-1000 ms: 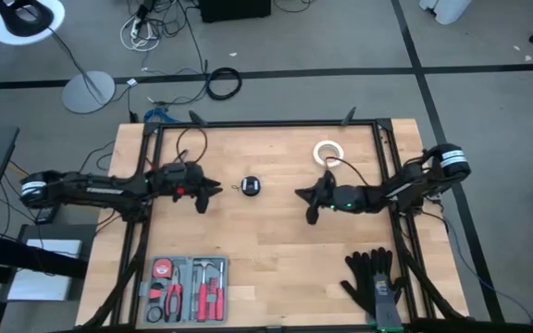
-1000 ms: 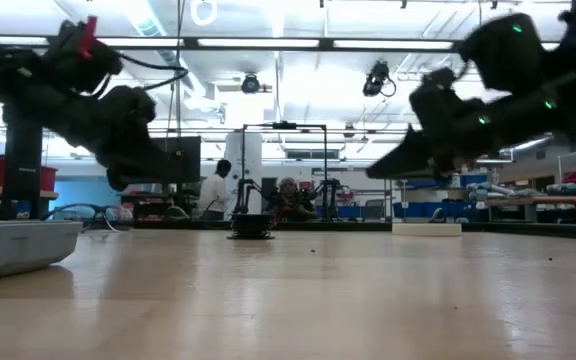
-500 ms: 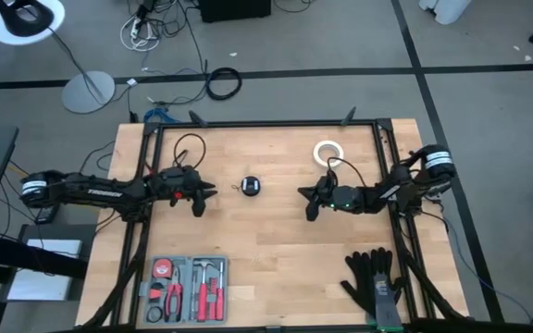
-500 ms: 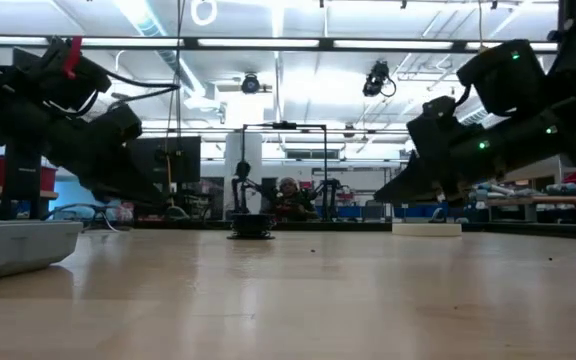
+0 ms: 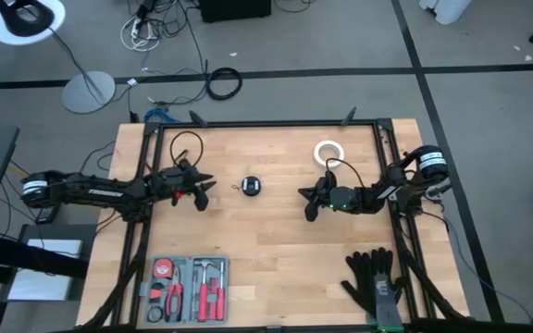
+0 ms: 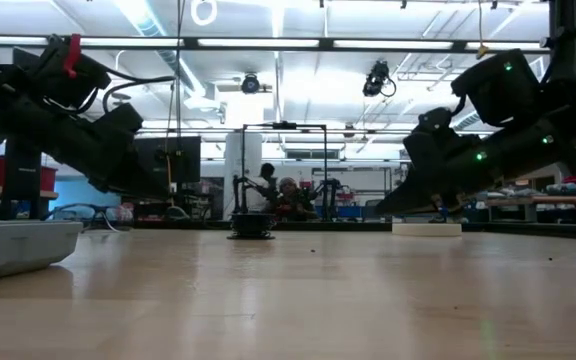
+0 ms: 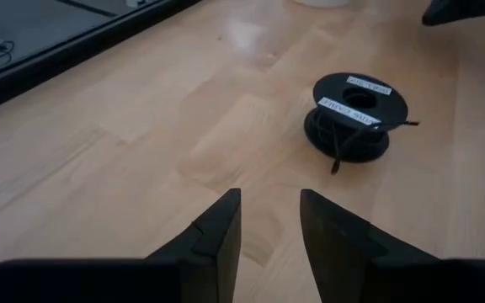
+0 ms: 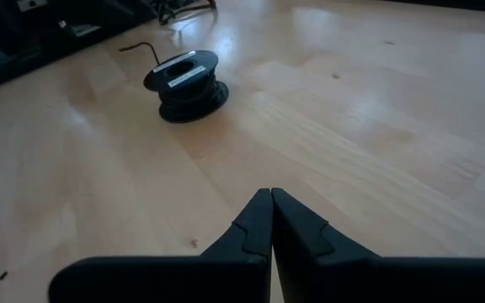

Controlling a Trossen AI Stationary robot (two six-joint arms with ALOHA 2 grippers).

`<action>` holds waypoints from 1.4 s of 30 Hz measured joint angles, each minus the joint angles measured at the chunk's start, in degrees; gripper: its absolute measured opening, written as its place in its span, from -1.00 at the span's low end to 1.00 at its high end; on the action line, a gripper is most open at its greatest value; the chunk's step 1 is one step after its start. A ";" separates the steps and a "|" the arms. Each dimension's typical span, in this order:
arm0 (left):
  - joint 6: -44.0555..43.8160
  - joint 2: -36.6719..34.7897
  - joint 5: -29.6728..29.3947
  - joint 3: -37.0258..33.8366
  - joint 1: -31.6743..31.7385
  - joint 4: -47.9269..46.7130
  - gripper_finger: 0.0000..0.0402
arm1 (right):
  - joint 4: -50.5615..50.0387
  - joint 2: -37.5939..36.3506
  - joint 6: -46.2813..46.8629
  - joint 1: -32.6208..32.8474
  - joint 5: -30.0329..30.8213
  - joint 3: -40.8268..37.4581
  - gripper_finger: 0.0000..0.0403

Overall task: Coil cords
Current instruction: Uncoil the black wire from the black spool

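The cord is wound on a small round black spool [image 5: 251, 186] that rests on its flat underside at the middle of the wooden table. White labels show on its top [image 7: 352, 114], and a short free end of cord [image 7: 337, 156] sticks out. The spool also shows in the right wrist view [image 8: 186, 84] and the low view [image 6: 252, 225]. My left gripper [image 5: 211, 188] hovers to the spool's left, open, with nothing between its fingers [image 7: 269, 195]. My right gripper [image 5: 305, 200] hovers to the spool's right, shut and empty [image 8: 271, 195]. Both point at the spool, slanting down.
A white tape ring [image 5: 328, 151] lies at the far right of the table. A tray of hand tools [image 5: 188, 287] sits at the near left edge. Black gloves [image 5: 375, 282] lie at the near right. Black frame rails [image 5: 266, 124] run along the table's edges.
Both grippers have sunk toward the table, the right one more plainly in the low view. My left gripper has also rolled about its own axis. The spool has stayed where it was.
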 joint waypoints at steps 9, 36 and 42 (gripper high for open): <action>0.00 0.00 0.00 0.00 0.00 -0.22 -0.37 | 0.74 0.00 -1.20 0.02 0.00 0.00 -0.96; 0.00 0.00 -1.54 0.00 -0.02 -0.02 -0.37 | -51.18 -0.02 -20.47 -7.99 -11.31 40.15 -0.72; 0.00 0.00 -1.53 0.00 -0.02 0.02 -0.37 | -51.96 -0.07 -24.01 -10.42 -14.97 45.76 -0.51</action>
